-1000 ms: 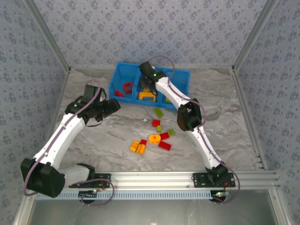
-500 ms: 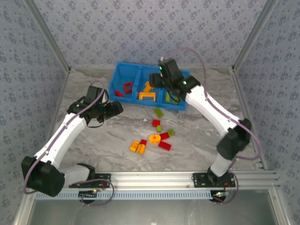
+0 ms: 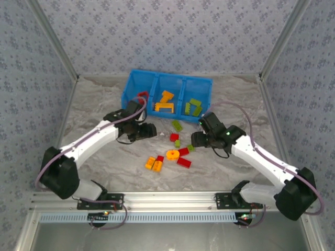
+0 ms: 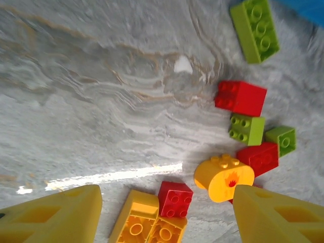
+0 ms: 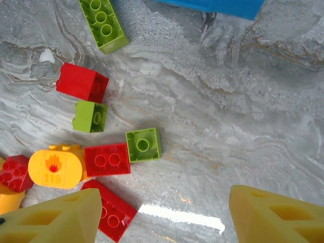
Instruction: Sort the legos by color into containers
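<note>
The containers are three compartments of one blue bin (image 3: pixel 129 87) at the back: a red frame lego (image 3: pixel 141 97) in the left, orange ones (image 3: pixel 165 101) in the middle, green ones (image 3: pixel 192 106) in the right. Loose legos lie in front of it: a long green brick (image 3: pixel 177 125), red bricks (image 3: pixel 183 152), a round yellow one (image 3: pixel 172 155) and orange ones (image 3: pixel 153 164). My left gripper (image 3: pixel 149 130) hovers open to their left, over a small red brick (image 4: pixel 174 199) and orange bricks (image 4: pixel 134 223). My right gripper (image 3: pixel 194 138) hangs open and empty to their right, near a green square brick (image 5: pixel 143 144).
Marbled grey table surface (image 3: pixel 104 157) lies around the pile. Metal frame posts and patterned walls enclose the table on three sides, and an aluminium rail (image 3: pixel 172 198) runs along the near edge. The bin's blue wall (image 5: pixel 212 6) sits just beyond the right gripper.
My right arm has swung back from above the bin and come to the right of the loose pile. The left arm has moved right, toward the pile.
</note>
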`<state>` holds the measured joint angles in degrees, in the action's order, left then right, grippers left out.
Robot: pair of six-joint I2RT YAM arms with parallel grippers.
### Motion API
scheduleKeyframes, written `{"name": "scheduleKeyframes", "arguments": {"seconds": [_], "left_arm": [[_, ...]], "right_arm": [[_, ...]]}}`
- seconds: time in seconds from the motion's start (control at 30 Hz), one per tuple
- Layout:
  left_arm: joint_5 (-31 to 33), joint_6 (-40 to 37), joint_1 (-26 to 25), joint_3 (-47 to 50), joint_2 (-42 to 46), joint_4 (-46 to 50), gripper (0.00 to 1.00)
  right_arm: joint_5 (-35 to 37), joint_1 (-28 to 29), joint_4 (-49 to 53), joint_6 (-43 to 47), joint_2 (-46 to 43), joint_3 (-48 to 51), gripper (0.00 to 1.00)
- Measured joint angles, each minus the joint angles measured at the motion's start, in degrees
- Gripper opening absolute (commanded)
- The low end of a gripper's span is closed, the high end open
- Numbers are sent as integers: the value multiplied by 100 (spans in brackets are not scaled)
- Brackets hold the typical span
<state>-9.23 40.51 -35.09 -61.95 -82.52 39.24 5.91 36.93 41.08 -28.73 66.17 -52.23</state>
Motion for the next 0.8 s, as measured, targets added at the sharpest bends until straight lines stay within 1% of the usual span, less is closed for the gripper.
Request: {"name": "scheduleKeyframes", "arguments": {"seconds": [0.13,0.23,0.37,0.47,0.57,0.67,0.8], "left_arm": [[92,-20,-332,-24,-164,533,67],[109,-63,-463,-2,-144,933,63],[107,-101,-780,221,-7,1241,62],[94,-118,-1025,431,13,1311,61],[116,-188,-1156,544,-127,1331,60],[177,-262,-1180,625,-286,1314,63],[173,-363,-1191,632,-442,1191,64]], "right_arm": [[2,-9,81,-42,-221,20,70],[-17,-20,87,-42,-271,20,70],[-87,-81,118,-31,-278,20,70],[-170,-181,140,13,-280,20,70],[-240,-286,188,76,-295,20,70],[-308,-369,229,120,-330,20,71],[-369,-435,249,122,-330,20,71]]}}
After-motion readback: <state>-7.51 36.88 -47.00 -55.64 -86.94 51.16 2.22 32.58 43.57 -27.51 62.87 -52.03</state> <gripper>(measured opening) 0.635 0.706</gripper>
